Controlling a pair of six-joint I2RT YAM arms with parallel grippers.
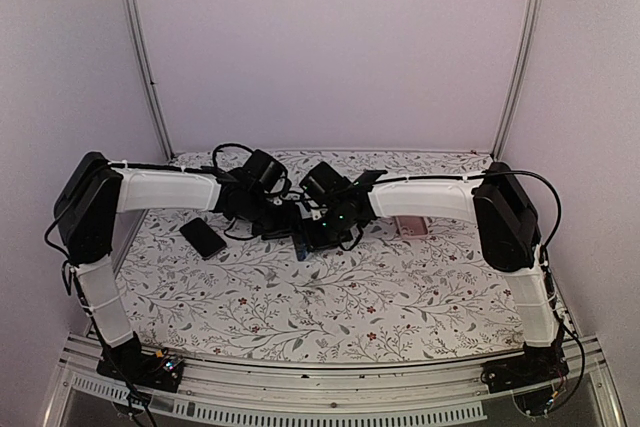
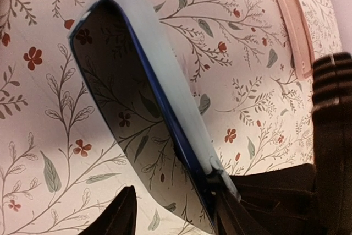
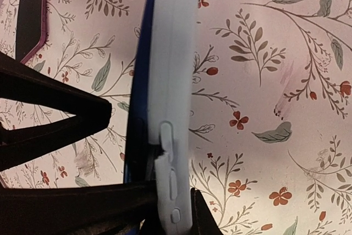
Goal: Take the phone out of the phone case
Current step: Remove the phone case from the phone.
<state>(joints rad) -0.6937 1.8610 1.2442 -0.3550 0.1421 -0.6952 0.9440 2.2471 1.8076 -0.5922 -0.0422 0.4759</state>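
Top external: shows both arms bent inward over the floral table (image 1: 330,297), with the left gripper (image 1: 288,223) and right gripper (image 1: 314,233) meeting at centre around a sliver of blue, the phone (image 1: 300,245). Also shows a dark handset (image 1: 203,237) lying flat to the left and a pink case (image 1: 415,225) lying flat to the right, both apart from the grippers.

Left wrist: looks along the phone standing on edge, its glossy screen mirroring the floral print, blue rim showing, pale phone case (image 2: 165,75) on its back. Puts one left finger (image 2: 234,210) against the lower corner of the case and the other short of the screen: fingers apart, not pinching.

Right wrist: views the phone edge-on, blue body on the left, case on the right, case lip split away beside the side-button covers. Has the right fingers (image 3: 82,213) pressed in from both sides at the lower end, clamped on the phone and its case.
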